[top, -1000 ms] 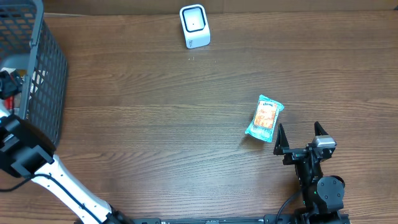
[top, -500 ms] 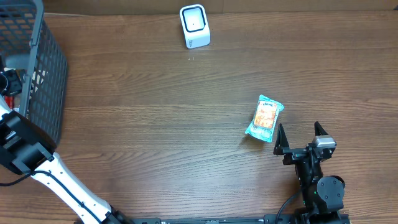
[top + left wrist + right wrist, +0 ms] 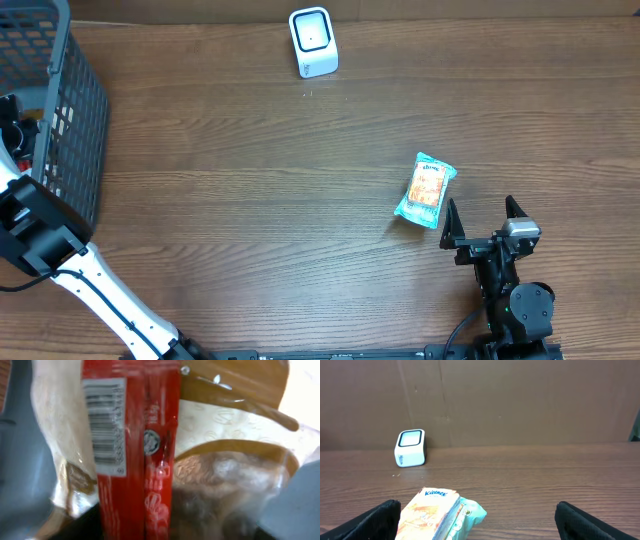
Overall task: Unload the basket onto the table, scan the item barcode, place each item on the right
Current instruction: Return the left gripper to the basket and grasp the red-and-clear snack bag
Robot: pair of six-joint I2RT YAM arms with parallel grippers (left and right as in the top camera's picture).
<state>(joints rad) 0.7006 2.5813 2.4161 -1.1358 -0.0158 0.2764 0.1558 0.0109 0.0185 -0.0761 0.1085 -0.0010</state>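
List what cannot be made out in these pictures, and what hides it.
- Left pincer: overhead, grey wire basket and frame edge hide it; open or shut unclear.
- Red-and-clear plastic packet: left wrist view, cropped top and bottom; white barcode label's digits blurred.
- Teal soft tissue pack: right wrist view, bottom edge cuts it; no barcode visible on it.

We see a dark-brown wood-grain bench [image 3: 250, 200] across the whole overhead view, grain running left-right, under soft, even light. In the right wrist view, a plain brown wall [image 3: 520, 400] w/ faint vertical seams stands behind its far edge.
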